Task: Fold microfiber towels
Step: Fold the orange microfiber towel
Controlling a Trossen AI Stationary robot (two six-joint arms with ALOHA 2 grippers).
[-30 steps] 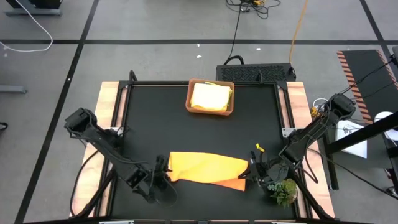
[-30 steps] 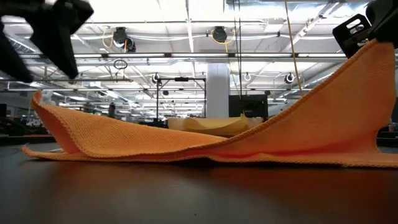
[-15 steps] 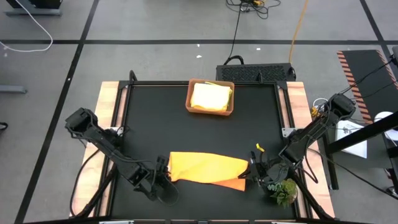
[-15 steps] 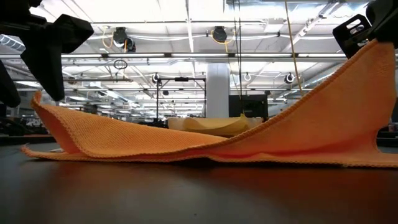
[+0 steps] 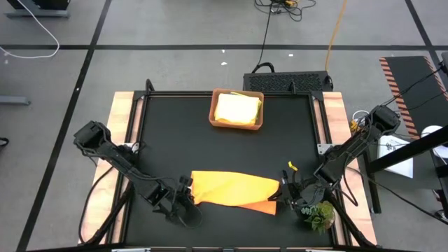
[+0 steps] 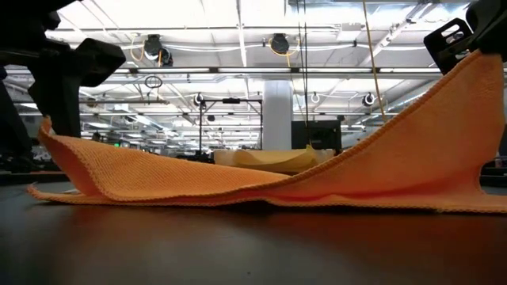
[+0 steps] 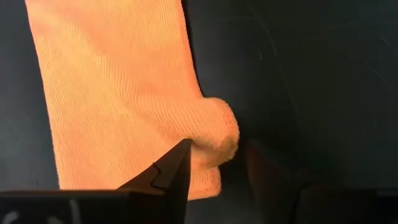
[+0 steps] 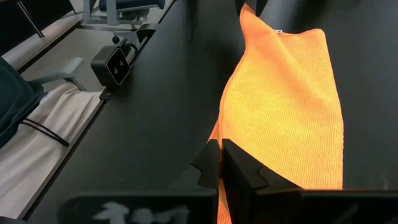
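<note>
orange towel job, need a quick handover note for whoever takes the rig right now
Right gripper: shut on the orange towel, holding its corner raised off the table.
Left gripper: fingers either side of the towel's other raised corner, grip not confirmed.
Towel lies half folded near the front edge.
Brown tray at the back holds a folded yellow towel.
Left: finish the orange fold. No other orange towels in view.

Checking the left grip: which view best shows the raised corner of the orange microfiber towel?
Left wrist view: the orange microfiber towel corner bunches between the left gripper fingers. High view shows it small; low view side-on; right wrist far.
</note>
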